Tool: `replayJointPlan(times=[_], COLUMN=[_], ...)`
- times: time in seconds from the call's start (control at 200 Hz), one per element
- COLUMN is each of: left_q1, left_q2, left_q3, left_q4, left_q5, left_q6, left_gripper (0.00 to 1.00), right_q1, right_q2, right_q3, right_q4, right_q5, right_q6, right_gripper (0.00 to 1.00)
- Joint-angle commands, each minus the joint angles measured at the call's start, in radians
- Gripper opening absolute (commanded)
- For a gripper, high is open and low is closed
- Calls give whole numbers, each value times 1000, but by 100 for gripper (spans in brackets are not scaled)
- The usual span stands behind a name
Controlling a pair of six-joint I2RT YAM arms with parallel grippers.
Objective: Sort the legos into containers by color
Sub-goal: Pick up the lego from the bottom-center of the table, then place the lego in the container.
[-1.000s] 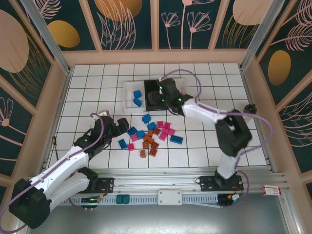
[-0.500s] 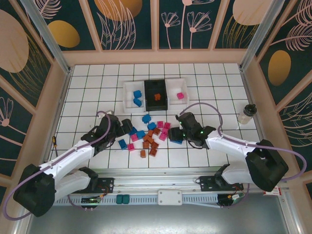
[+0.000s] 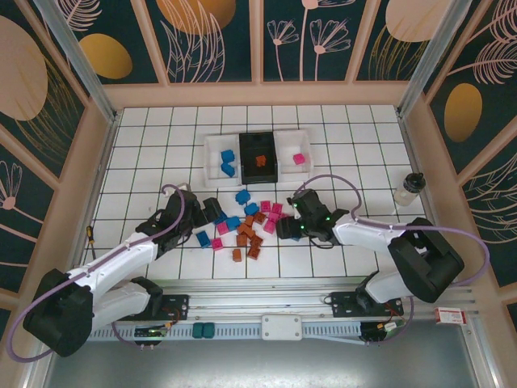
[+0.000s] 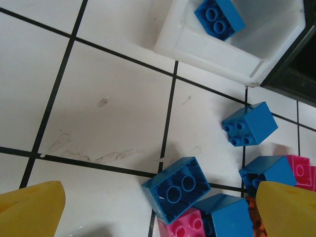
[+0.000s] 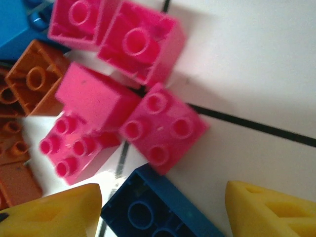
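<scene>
Legos (image 3: 245, 231) lie mostly in a loose heap on the white tiled tabletop (image 3: 145, 153) between the two arms. Four more sit in the three joined containers (image 3: 212, 153) just beyond the heap: two blue in the left white bin (image 4: 212, 52), one orange-brown in the black middle bin (image 3: 258, 174), and one pink in the right white bin (image 3: 287, 166). At the heap's left edge the left end effector (image 3: 206, 212) hovers with its fingers spread wide, clamped on nothing. Its wrist view (image 4: 158, 210) shows studs the overhead view blurs. It takes in four loose blue bricks, two pink ones cut off by the frame, a sliver of orange-brown, and a corner of the left white bin with one blue brick inside. From above, about six loose blue and seven loose pink can be counted. The orange-brown ones in the middle are packed too tightly to number. At the heap's right edge the right end effector (image 3: 287, 228) sits low over a blue brick (image 5: 148, 215), hiding most of it from above. Its wrist view (image 5: 163, 212) shows the yellow fingertips apart on either side of that brick, five pink bricks just past it, and orange-brown ones cut off at the left edge. Well apart on the far right stands a small dark-capped bottle (image 3: 408, 188).
</scene>
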Motion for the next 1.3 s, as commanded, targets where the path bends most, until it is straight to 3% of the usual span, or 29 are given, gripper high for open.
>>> replayJointPlan(times=[0.0,0.16,0.325,0.546,0.701,0.926,1.161,1.296], left_q1=[2,2,2,2,3,2,3,2], left_q2=[-4,1,15,-30,-106,-191,-243,-225], left_q3=[-15,-14,-8,-3,20,17,-16,-33], left_q4=[19,25,28,0,-81,-171,-187,-181], left_q5=[-1,-1,7,-16,-113,-184,-118,-80], left_q6=[14,20,25,26,29,-20,-40,-49], left_gripper=[99,99,99,99,99,99,98,91], right_q1=[60,139,177,194,189,133,55,26], right_q2=[-1,48,101,12,-20,346,753,914], right_q3=[-3,21,64,108,275,712,1207,1421], right_q4=[-52,-132,-166,-194,-182,-20,-88,-148], right_q5=[14,167,226,170,113,55,79,92], right_q6=[10,41,43,-2,-80,-160,-150,-122], right_gripper=[67,63,53,28,24,23,23,25])
